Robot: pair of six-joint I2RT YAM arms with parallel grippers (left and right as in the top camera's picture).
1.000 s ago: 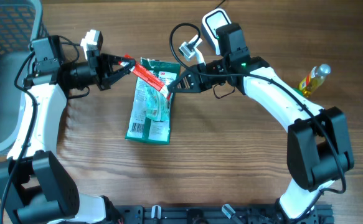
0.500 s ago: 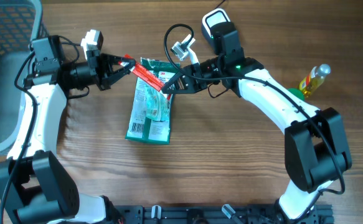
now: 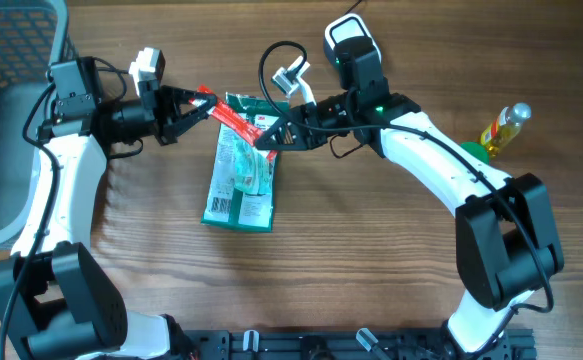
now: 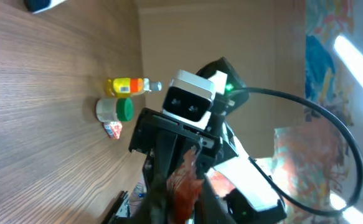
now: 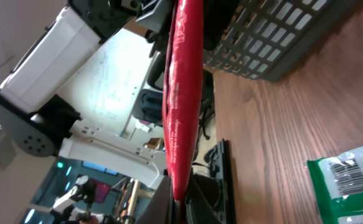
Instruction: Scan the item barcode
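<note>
A slim red packet point(image 3: 233, 117) hangs above the table, held at both ends. My left gripper point(image 3: 199, 103) is shut on its upper left end, and my right gripper point(image 3: 267, 138) is shut on its lower right end. In the left wrist view the red packet point(image 4: 184, 183) sits pinched in my left gripper point(image 4: 181, 200), with the right arm just behind it. The right wrist view has the red packet point(image 5: 182, 93) running up from my right gripper point(image 5: 180, 194). No barcode on it shows in any view.
A green packet point(image 3: 239, 178) lies flat under the red one, a barcode at its near end. A grey basket point(image 3: 11, 60) fills the far left. A yellow bottle point(image 3: 503, 127) and a green-capped jar point(image 4: 116, 110) stand at the right. A white-and-black device point(image 3: 347, 38) sits at the back edge.
My right gripper has moved a little left and closed on the red packet's lower right end. The left arm and the green packet have stayed put.
</note>
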